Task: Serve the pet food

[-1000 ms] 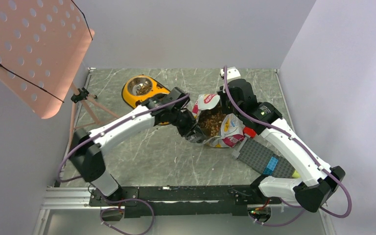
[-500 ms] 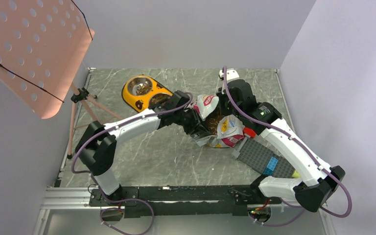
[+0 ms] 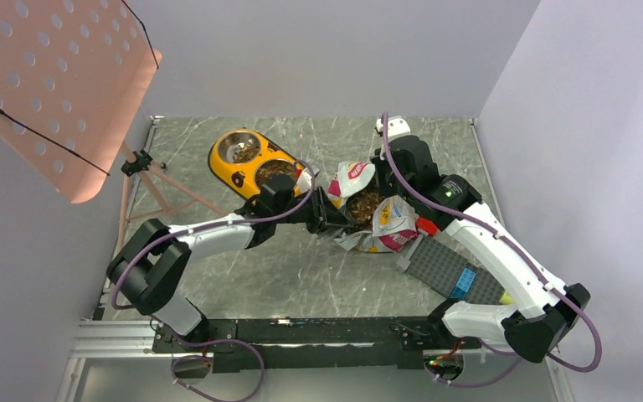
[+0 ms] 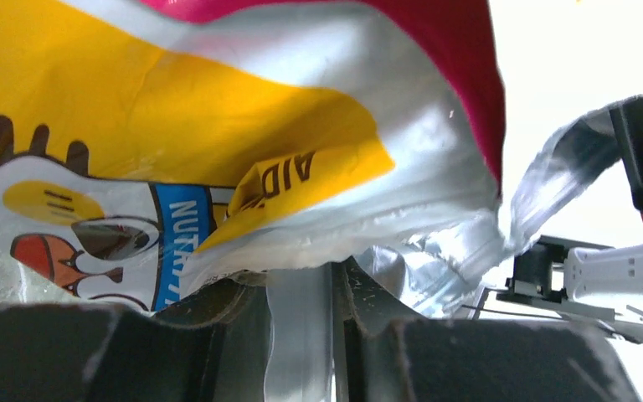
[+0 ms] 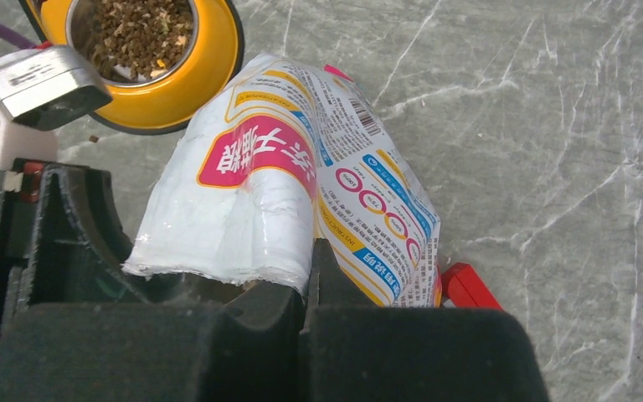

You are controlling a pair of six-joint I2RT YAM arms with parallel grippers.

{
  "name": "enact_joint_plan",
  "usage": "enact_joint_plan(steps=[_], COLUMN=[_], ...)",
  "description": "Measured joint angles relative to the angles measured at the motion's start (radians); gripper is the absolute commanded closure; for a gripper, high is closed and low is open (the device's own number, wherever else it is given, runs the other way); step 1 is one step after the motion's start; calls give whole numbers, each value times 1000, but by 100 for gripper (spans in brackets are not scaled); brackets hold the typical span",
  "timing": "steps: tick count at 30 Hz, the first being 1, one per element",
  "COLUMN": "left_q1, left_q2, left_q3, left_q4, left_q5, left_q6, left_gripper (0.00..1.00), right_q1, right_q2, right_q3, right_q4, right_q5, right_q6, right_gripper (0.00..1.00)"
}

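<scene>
Open bag (image 3: 393,222), kibble (image 3: 365,203) showing in its mouth. Left gripper (image 4: 301,293) pinches a scoop's handle at the bag's left edge; right gripper (image 5: 306,280) clamps its torn far rim. Yellow bowl (image 3: 228,174), left of the bag, holds more kibble in the cup nearer the bag.

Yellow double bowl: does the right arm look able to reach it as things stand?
Probably not right away: the right gripper is shut on the edge of the bag, which also lies between it and the yellow double bowl.
</scene>
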Motion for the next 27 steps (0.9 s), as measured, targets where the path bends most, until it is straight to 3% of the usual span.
enact_joint_plan(steps=[4, 14, 27], left_q1=[3, 27, 35], left_q2=[-51, -210, -208], left_q3=[-88, -156, -259], left_q4=[98, 109, 293], left_q5=[9, 36, 46], left_q6=[-6, 20, -25], left_gripper=[100, 100, 100], right_q1=[0, -1, -1], right_q2=[0, 0, 0], right_q3=[0, 0, 0], right_q4=[0, 2, 3], right_q5=[4, 39, 44], right_q6=[-4, -13, -16], right_gripper=[100, 100, 100])
